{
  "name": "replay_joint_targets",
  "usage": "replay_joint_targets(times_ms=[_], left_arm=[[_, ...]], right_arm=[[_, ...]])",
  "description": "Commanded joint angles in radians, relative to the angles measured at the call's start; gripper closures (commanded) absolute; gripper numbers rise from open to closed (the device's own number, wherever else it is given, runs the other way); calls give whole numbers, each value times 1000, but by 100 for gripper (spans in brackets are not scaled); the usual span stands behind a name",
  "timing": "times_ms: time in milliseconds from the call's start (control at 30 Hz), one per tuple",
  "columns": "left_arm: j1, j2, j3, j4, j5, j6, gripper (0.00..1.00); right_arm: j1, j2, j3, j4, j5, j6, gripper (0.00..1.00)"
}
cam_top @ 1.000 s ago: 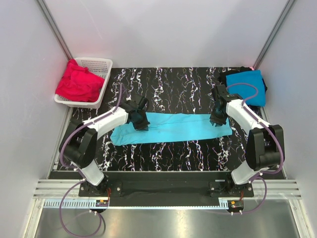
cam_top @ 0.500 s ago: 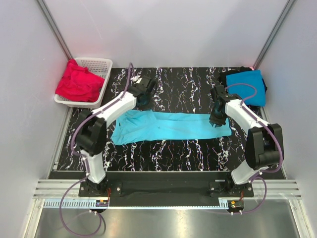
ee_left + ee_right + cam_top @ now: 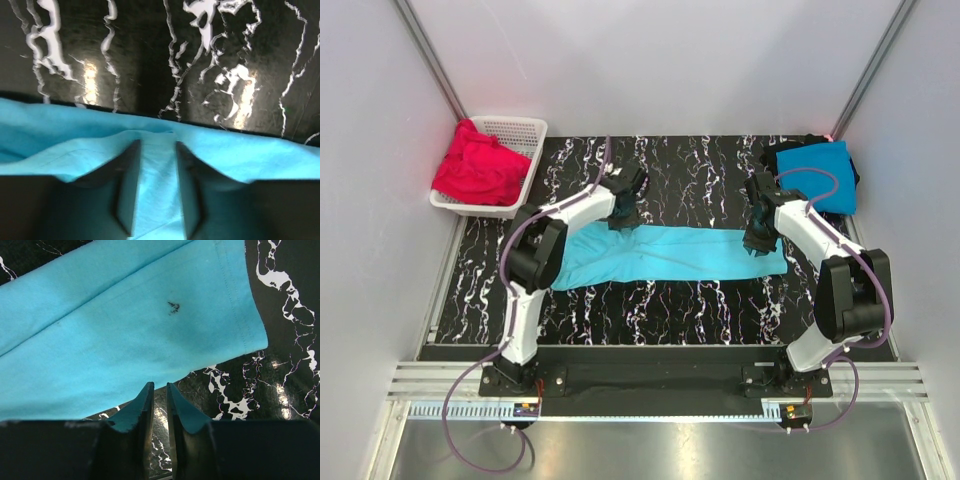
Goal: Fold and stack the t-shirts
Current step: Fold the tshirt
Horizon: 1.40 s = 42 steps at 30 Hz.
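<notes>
Presently the light turquoise t-shirt (image 3: pixel 680 255) lies flat as a long band on the black marbled table (image 3: pixel 700 170), stretching from the left pincer (image 3: pixel 156 147) across to the right pincer (image 3: pixel 158 387). The left pincer is down at the band's far edge, near its left end. Its jaws stand apart, and a strip of the cloth runs between them and rises in a small ridge at the tips — bare table lies just beyond. The right pincer sits at the band's right end, its tips hovering above an edge of the cloth close to the hemmed end. Its jaws are drawn almost together with a thin slit between, and they do not nip the fabric. Ahead of those tips the cloth is smooth, with a small dark mark (image 3: pixel 173 306) on it. Beyond the right pincer and to its right, the deeper blue t-shirt (image 3: pixel 817 172) lies folded — apart from the fingers. Far to the left of the left pincer, red t-shirts (image 3: pixel 475 168) are heaped in the white basket (image 3: pixel 520 130).
</notes>
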Motion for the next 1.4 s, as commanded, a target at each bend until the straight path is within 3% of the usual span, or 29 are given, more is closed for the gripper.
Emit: replay_joint_targets(times_ms=[0, 233, 367, 467, 700, 1067, 1367], left_arm=[[0, -172, -105, 75, -112, -7, 56], [-2, -429, -305, 132, -87, 21, 49], [-2, -494, -371, 135, -55, 21, 47], [-2, -514, -370, 135, 51, 47, 45], [-2, -514, -423, 20, 118, -89, 44], [-3, -436, -448, -83, 39, -197, 45], [-6, -310, -368, -173, 37, -198, 46]], right_arm=[[9, -23, 12, -7, 32, -11, 76], [7, -11, 0, 16, 96, 0, 66], [0, 15, 0, 22, 137, 50, 60], [-12, 50, 15, 27, 133, 64, 60], [-13, 164, 112, 38, 13, -24, 63], [-14, 349, 296, 28, -11, -141, 56], [-13, 359, 209, 42, -50, -146, 55]])
